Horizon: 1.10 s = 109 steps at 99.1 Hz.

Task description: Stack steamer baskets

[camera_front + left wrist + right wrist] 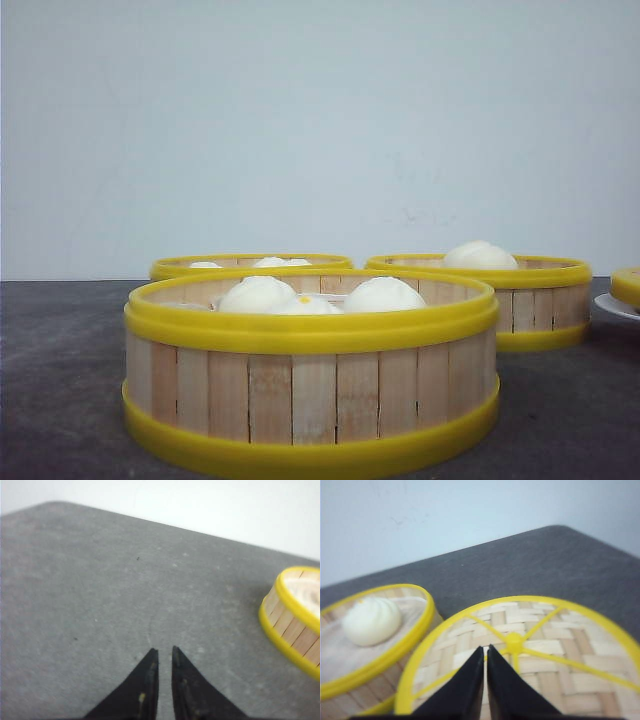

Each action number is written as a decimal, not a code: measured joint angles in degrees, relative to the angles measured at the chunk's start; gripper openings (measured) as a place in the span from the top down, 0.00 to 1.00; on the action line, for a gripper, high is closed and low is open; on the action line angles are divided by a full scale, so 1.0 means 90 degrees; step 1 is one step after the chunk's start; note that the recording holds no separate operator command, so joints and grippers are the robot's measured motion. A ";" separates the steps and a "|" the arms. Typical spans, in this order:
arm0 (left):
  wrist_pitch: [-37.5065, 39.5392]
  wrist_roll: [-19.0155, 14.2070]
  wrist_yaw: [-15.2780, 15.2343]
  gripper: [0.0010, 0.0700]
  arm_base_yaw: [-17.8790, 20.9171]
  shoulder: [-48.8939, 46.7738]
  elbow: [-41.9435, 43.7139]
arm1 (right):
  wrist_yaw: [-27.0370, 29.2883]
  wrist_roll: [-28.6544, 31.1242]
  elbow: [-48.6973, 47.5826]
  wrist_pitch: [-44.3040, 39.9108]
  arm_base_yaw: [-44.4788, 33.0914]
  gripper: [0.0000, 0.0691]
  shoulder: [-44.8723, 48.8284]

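I see three steamer baskets on the grey, speckled table (60,340): the near basket (310,400) in front, the left basket (250,265) and right basket (520,300) behind, all pale slats with glossy yellow rims, white buns (300,295) inside. My right gripper (485,650), nearly closed, hovers over a woven lid (560,645). My left gripper (164,652), a narrow slit, holds nothing.

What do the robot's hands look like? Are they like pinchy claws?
A bit, yes! Each hand has two black fingers that taper to sharp points, like a beak. The left hand has smooth black fingers with a few tiny pale scuffs. The right hand looks the same: plain, dark and pointy. No cables, stickers or writing show, and the arms themselves are out of view in every picture.
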 joint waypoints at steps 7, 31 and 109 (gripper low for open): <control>0.0002 -0.0260 0.0000 0.98 0.0000 0.0000 0.0000 | -0.0002 0.0170 0.0000 0.0000 0.0000 0.99 0.0000; 0.0114 -0.1127 0.0070 0.99 0.0000 0.0000 -0.0017 | -0.0005 0.0913 0.0000 0.0002 0.0000 0.99 -0.0002; -0.0265 -0.0738 0.0525 0.99 -0.0002 0.3055 0.3854 | -0.0520 0.0129 0.4796 -0.1341 0.0002 0.99 0.3604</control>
